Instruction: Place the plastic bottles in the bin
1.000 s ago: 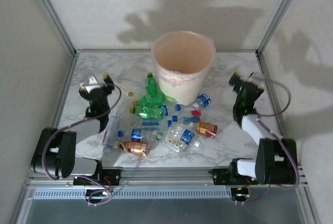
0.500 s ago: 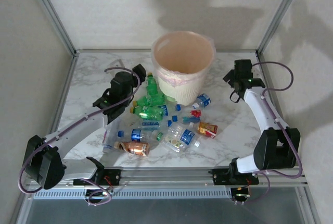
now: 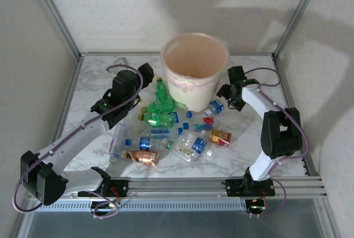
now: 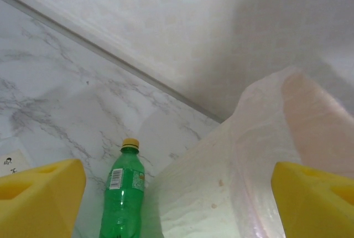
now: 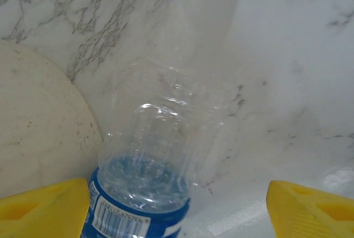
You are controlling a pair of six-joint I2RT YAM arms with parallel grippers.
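Observation:
The cream bin [image 3: 194, 69] with its pinkish liner stands at the table's back centre; its wall [image 4: 232, 182] rises close ahead in the left wrist view. Several bottles lie heaped in front of it: green ones [image 3: 159, 105], clear blue-labelled ones [image 3: 193, 145], a red-labelled one [image 3: 220, 137] and an orange one [image 3: 141, 157]. My left gripper [image 3: 145, 75] is open, left of the bin, over a green bottle with a yellow cap [image 4: 123, 193]. My right gripper [image 3: 225, 95] is open, just right of the bin, with a clear blue-labelled bottle [image 5: 149, 177] [image 3: 214, 107] lying below its yellow fingers [image 5: 47, 205].
The marble table [image 3: 99, 77] is boxed in by a metal frame and white walls [image 3: 50, 11]. The blue caps in the heap are on bottles. Bare marble stretches along the far left and right of the bin.
Both arms have swung in from the table's sides toward the bin. The left gripper now hangs by the green bottles, the right one has dropped to the clear bottle beside the bin.

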